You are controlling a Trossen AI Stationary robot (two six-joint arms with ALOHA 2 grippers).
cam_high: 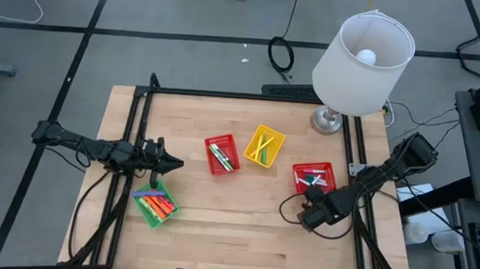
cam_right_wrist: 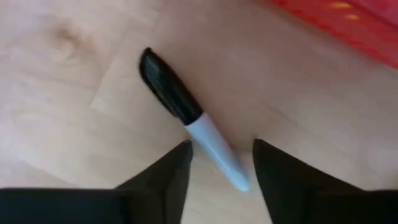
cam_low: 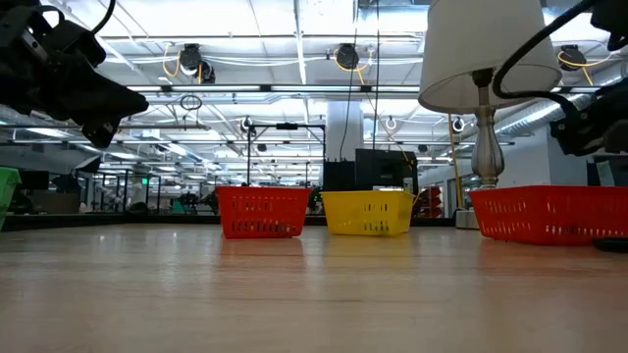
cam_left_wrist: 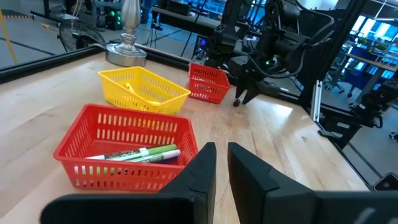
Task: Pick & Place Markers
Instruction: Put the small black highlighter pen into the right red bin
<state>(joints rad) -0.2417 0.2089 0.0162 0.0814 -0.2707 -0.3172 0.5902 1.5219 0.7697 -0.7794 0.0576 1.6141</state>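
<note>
The right gripper [cam_right_wrist: 217, 163] hovers low near the surface's right edge, fingers spread astride a black-capped white marker [cam_right_wrist: 189, 118] lying flat there beside the red basket [cam_high: 314, 177], seemingly lined up to grasp it.

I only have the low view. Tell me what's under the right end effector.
Observer: A marker with a black cap and white barrel lies on bare wood between the open fingers of the right end effector.
Operator: Give me the nearest basket.
Observer: The red basket by the lamp; the marker lies outside it.
Operator: Report the left arm.
Observer: The left end effector hangs near the green basket, which holds orange, pink and blue markers.
</note>
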